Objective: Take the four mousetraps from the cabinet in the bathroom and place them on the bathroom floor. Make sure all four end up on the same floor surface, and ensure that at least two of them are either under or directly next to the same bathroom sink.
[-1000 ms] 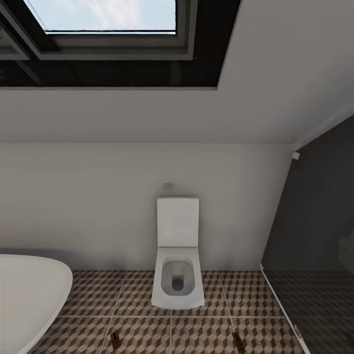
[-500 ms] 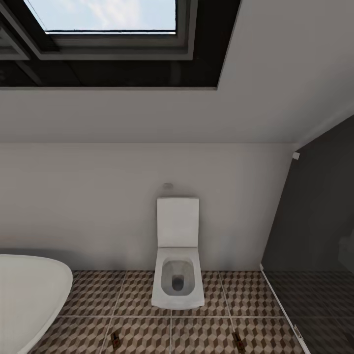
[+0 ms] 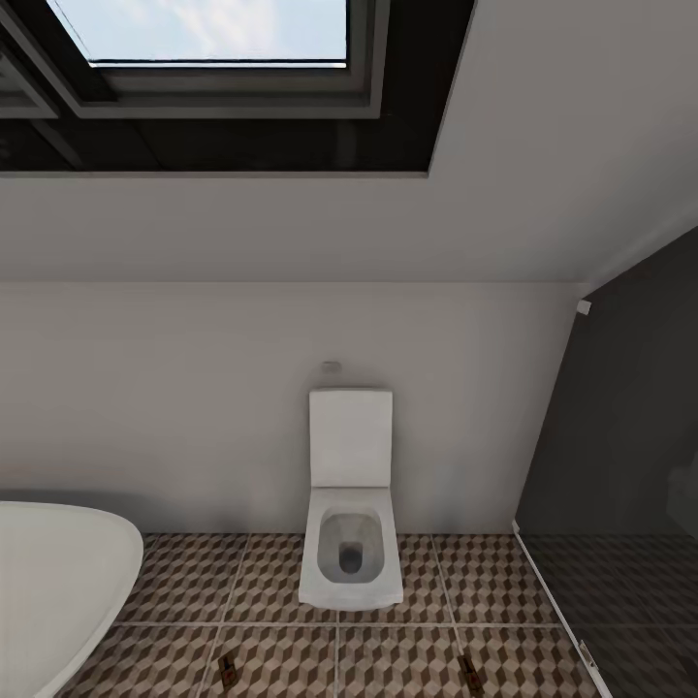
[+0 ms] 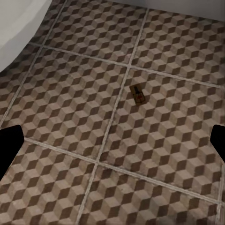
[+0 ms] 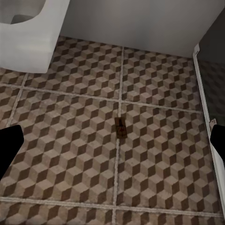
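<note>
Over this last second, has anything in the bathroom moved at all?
Nothing visibly changed. The two mousetraps lie where they were on the tiled floor, either side of the toilet, and the bathtub and the view itself are the same.

Head view: toilet at 12 o'clock, backed against the rear wall. Bathtub at 9 o'clock. Glass partition at 3 o'clock. Skylight overhead. On the bathroom floor: one mousetrap at 7 o'clock of the toilet, a second mousetrap at 5 o'clock, well apart, both lying flat.
</note>
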Robot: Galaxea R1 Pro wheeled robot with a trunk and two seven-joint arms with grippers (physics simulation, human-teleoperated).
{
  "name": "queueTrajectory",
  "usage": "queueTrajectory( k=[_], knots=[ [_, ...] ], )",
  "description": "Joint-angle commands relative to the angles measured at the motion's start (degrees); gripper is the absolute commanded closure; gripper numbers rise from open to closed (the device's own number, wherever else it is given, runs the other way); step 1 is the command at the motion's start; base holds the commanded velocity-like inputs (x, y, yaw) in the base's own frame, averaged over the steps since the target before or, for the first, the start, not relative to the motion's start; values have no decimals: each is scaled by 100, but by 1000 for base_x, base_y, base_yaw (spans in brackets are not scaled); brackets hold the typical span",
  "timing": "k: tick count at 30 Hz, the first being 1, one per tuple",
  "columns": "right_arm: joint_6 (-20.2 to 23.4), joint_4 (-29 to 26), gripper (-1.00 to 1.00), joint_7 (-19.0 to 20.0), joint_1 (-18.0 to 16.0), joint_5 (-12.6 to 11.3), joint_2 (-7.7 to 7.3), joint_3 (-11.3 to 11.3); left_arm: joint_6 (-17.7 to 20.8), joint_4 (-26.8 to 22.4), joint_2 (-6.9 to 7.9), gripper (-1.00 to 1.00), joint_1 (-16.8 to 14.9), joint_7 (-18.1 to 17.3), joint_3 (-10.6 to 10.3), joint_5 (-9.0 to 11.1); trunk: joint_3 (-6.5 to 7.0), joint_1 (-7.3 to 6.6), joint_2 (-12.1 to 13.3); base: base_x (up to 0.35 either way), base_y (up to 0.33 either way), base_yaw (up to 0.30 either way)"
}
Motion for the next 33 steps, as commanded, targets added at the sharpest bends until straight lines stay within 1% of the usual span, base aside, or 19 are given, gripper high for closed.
queueTrajectory(
  k=[1,4,16,24,25,29,33],
  knots=[
    [-30,21,-100,-10,-10,1,0,37,-31,25,-16,-100,-8,-39,23,42,-2,2,-5,0,0,0],
    [-30,22,-100,-10,-11,1,0,37,-30,25,-73,-100,-8,-41,23,39,-2,2,-5,0,0,0],
    [-30,23,-100,-10,-11,1,2,37,-15,33,-189,-100,-8,-60,23,26,-2,2,-5,0,0,0],
    [-30,23,-100,-10,-11,1,0,37,-12,34,-478,-100,-4,-62,23,24,-2,2,-5,0,0,0],
    [-30,24,-100,-10,-9,1,0,37,-12,34,-536,-100,-2,-61,23,24,-2,2,-5,0,0,0],
    [-30,23,-100,-10,-9,1,0,37,-12,34,-608,-100,-1,-58,23,24,-2,2,-5,0,0,0],
    [-30,24,-100,-10,-11,1,1,37,-12,34,-626,-100,0,-56,23,24,-2,2,-5,0,0,0]
  ],
)
